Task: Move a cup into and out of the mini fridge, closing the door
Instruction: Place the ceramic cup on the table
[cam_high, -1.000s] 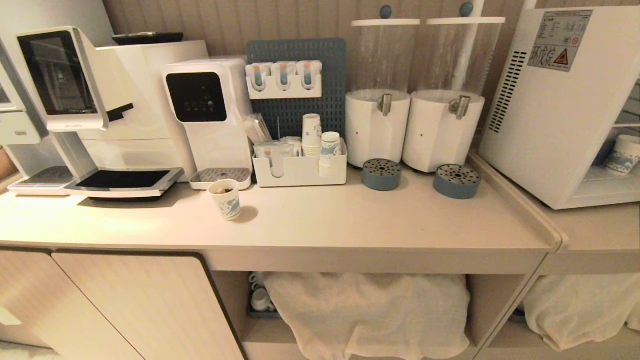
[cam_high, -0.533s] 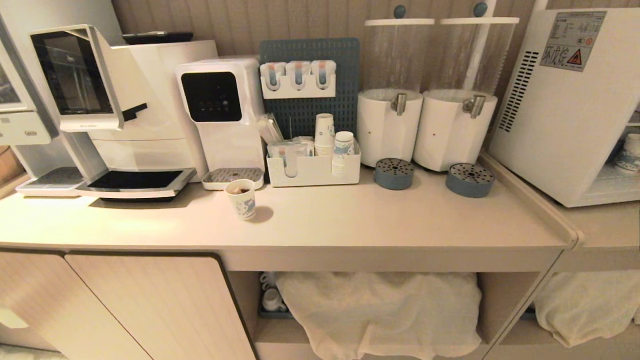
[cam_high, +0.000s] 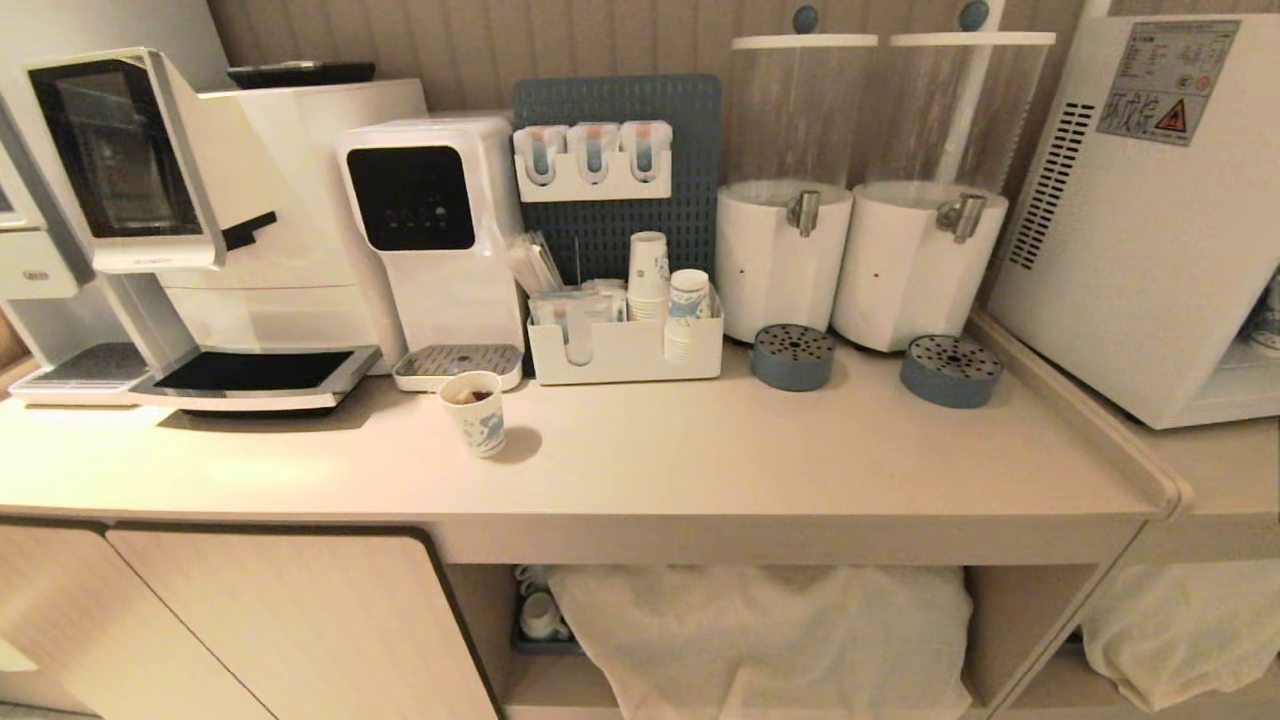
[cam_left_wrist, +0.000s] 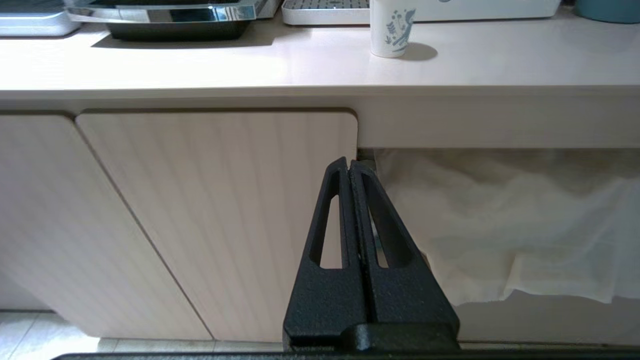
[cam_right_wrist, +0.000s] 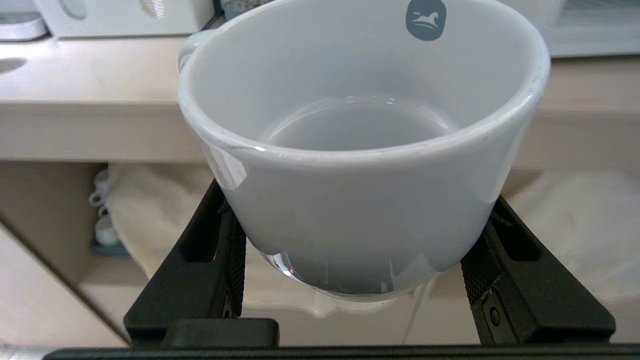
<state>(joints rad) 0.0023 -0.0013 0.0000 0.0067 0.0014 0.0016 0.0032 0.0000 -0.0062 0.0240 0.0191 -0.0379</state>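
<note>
Between the fingers of my right gripper (cam_right_wrist: 352, 280) I am carrying the cup (cam_right_wrist: 360, 150), its lower body pinched from both sides and its mouth facing up, which I judge is keeping it level for the trip to the mini fridge (cam_high: 1150, 220). It is hanging in front of the counter (cam_high: 700, 470), below the top. The fridge is sitting at the far right end of the counter; its door I am not making out from here. My left gripper (cam_left_wrist: 349, 167) is idling low before the cupboard door (cam_left_wrist: 215, 215), fingers pressed together on nothing, probably kept free for the door.

Counting on the counter: one loose paper cup (cam_high: 476, 412), two short stacks of paper cups (cam_high: 666, 295) in the white caddy (cam_high: 625, 350), two drink dispensers (cam_high: 850, 200), and two round blue drip trays (cam_high: 868, 363) under their taps.
</note>
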